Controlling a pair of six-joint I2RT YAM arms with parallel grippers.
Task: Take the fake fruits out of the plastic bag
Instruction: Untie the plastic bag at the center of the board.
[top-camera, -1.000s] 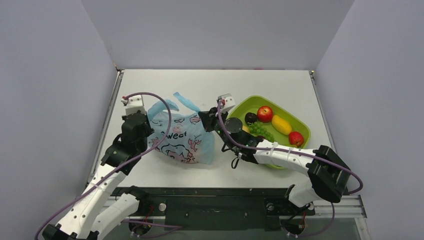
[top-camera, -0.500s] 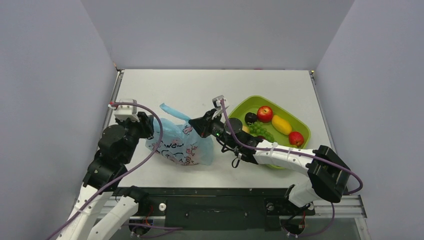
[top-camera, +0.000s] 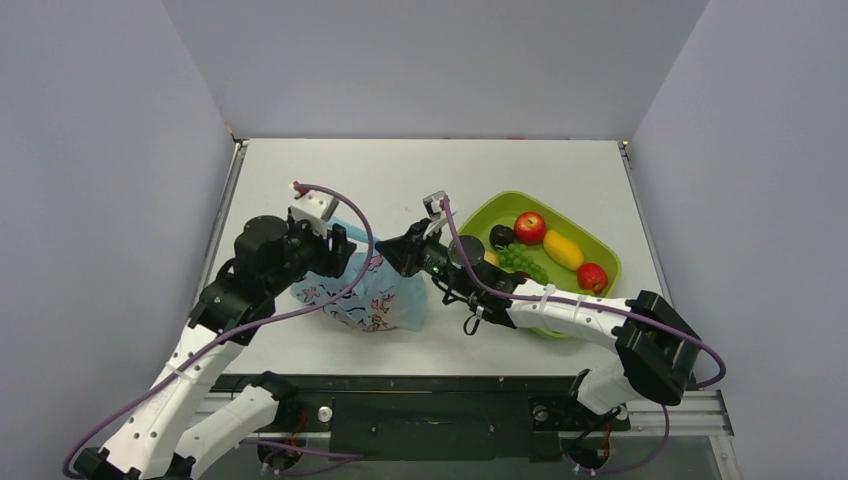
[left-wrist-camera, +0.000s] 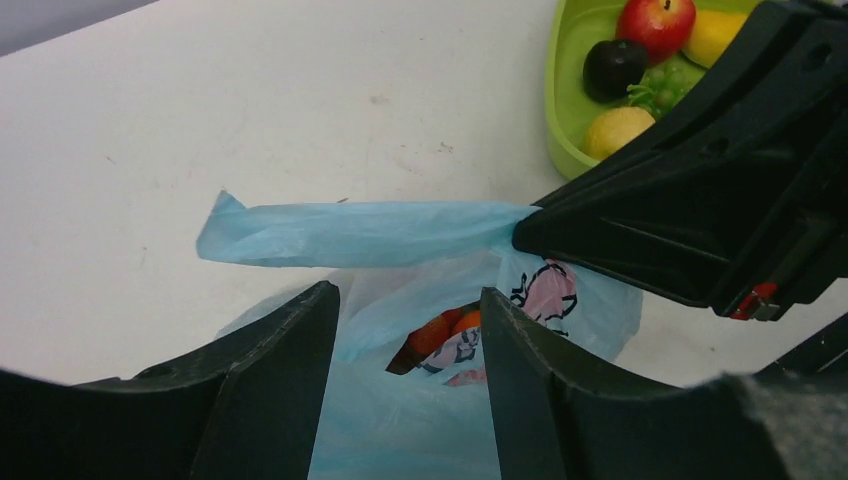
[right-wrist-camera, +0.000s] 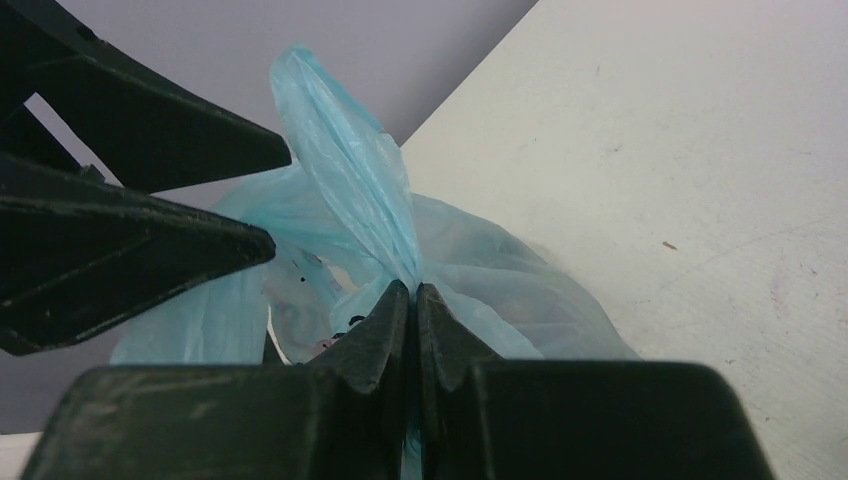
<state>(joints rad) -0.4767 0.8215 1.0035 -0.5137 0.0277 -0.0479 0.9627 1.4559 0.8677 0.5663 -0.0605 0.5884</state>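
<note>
The light-blue plastic bag lies on the table between my two arms. My right gripper is shut on one twisted handle of it, the pinch showing in the right wrist view. My left gripper hovers over the bag's mouth, open, with nothing between its fingers. Through the mouth I see fake fruits: a red one and an orange. The other fruits in the bag are hidden by the plastic.
A green tray stands right of the bag, holding a red apple, a yellow mango, a dark plum and green grapes. Grey walls close in the table on three sides.
My left gripper has opened, letting go of the bag's left side, and has swung right to hang over the mouth. The right gripper keeps its pinch on the handle.
</note>
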